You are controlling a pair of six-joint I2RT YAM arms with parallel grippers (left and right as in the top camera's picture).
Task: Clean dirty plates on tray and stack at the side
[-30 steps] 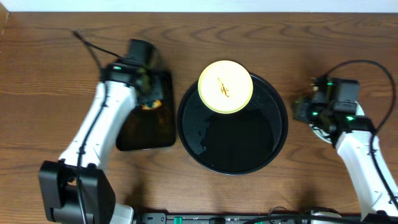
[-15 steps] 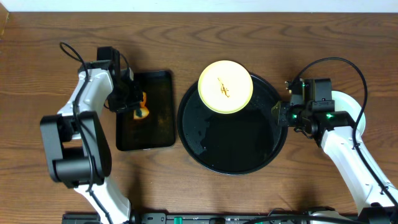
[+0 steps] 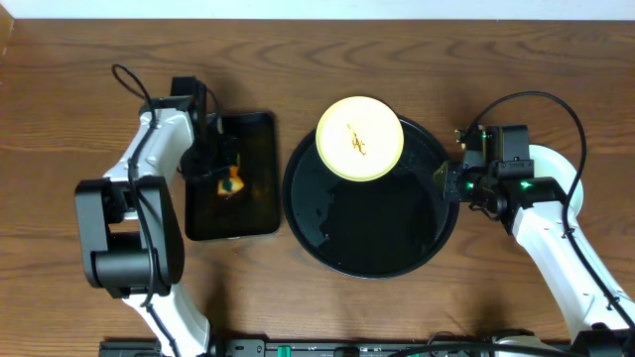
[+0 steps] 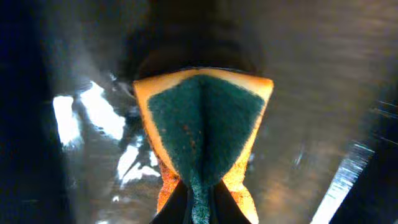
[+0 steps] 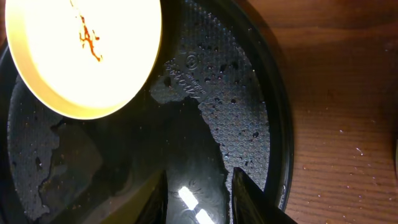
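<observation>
Above the rectangular tray [image 3: 253, 213], the left end effector [image 4: 200, 206] clamps a sponge [image 4: 202, 130].

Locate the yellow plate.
Overhead, the yellow plate sits on the far part of the round black tray, mid-table, with the right gripper off to its right.

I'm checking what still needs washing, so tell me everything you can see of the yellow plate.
The yellow plate is small, round, pale and smooth. It lies flat, face up, at the far side of the black tray, its edge crossing the tray's rim in the overhead view. A thin brown smear marks its centre. Only the tray touches it.
</observation>
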